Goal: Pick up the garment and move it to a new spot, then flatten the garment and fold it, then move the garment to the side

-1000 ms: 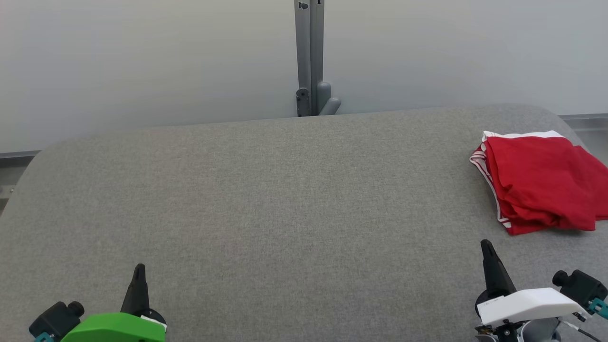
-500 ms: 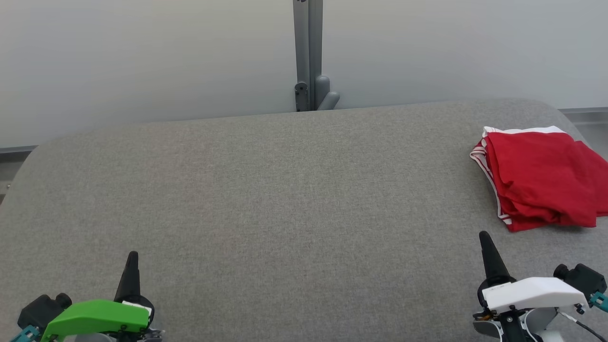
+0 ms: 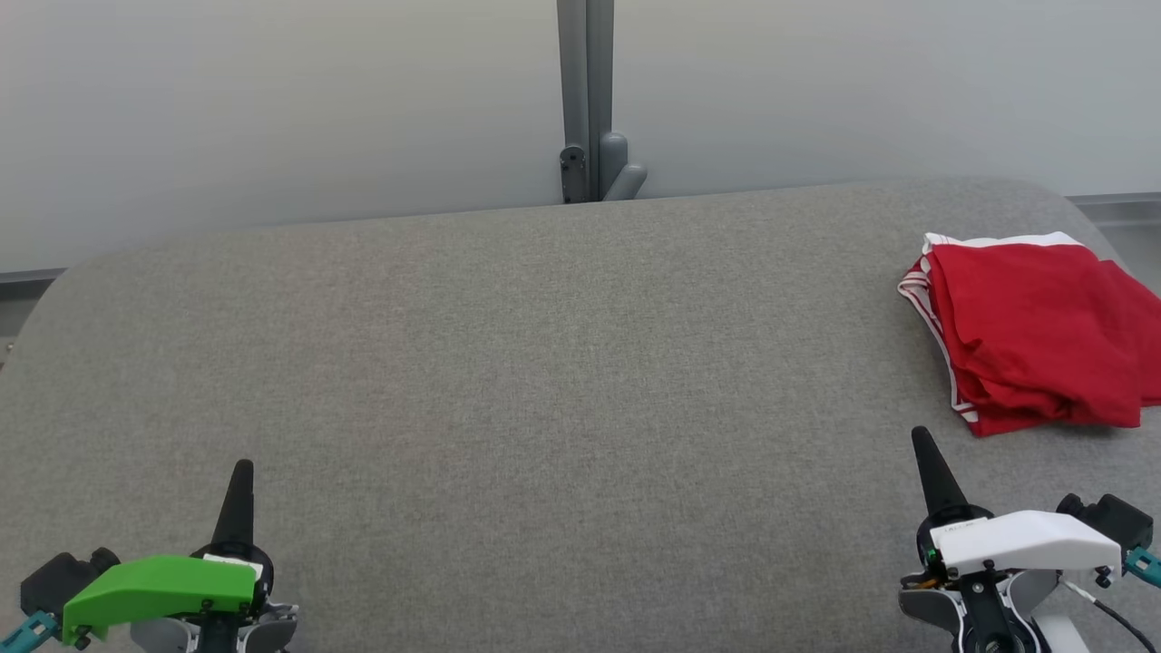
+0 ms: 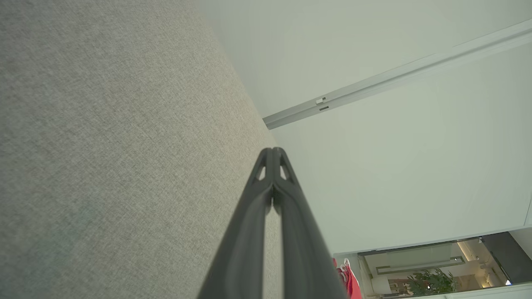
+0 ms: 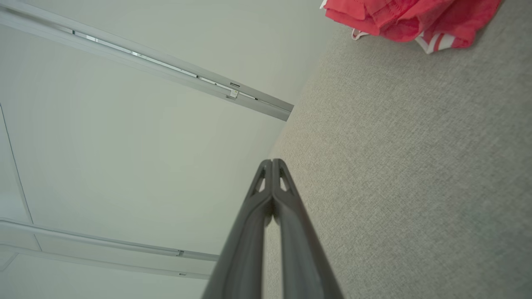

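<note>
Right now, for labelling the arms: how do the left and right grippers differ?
The left gripper has a green cover, the right gripper a white one. The right gripper sits near the red garment; the left gripper lies far from it. Both are shut and empty.

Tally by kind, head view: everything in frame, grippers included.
Red fabric garment with white striped trim: 1
Grey fabric-covered table: 1
Grey metal post behind the table: 1
Dark two-finger grippers, both shut and empty: 2 (left gripper, right gripper)
Total: 5
</note>
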{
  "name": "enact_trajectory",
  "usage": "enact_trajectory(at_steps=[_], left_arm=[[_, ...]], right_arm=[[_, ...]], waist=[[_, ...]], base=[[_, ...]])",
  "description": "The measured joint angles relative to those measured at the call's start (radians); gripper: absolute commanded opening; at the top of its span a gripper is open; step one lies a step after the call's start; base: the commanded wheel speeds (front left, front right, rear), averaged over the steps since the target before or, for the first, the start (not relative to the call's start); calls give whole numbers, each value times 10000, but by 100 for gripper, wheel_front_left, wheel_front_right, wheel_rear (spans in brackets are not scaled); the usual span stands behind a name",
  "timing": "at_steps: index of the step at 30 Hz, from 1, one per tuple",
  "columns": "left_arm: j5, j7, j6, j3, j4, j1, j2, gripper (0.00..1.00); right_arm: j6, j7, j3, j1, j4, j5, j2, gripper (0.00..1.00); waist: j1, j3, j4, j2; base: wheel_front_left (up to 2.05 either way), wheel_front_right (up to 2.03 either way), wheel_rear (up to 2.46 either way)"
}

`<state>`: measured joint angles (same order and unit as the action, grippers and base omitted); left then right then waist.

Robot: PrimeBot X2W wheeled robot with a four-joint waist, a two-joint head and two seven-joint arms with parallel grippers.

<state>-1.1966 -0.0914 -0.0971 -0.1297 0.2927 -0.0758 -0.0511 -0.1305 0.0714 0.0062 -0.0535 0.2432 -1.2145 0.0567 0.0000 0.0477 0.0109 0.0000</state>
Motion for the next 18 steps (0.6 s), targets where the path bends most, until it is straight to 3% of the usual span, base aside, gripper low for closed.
enact_trajectory(at_steps=[18], left_arm=[[-1542,-543,-128,-397,230,-476,-2,0]], right_arm=[[0,-265,-61,-446,249,-1592,-35,0]], waist=[[0,-208,-38,0]], base=[[0,0,0]])
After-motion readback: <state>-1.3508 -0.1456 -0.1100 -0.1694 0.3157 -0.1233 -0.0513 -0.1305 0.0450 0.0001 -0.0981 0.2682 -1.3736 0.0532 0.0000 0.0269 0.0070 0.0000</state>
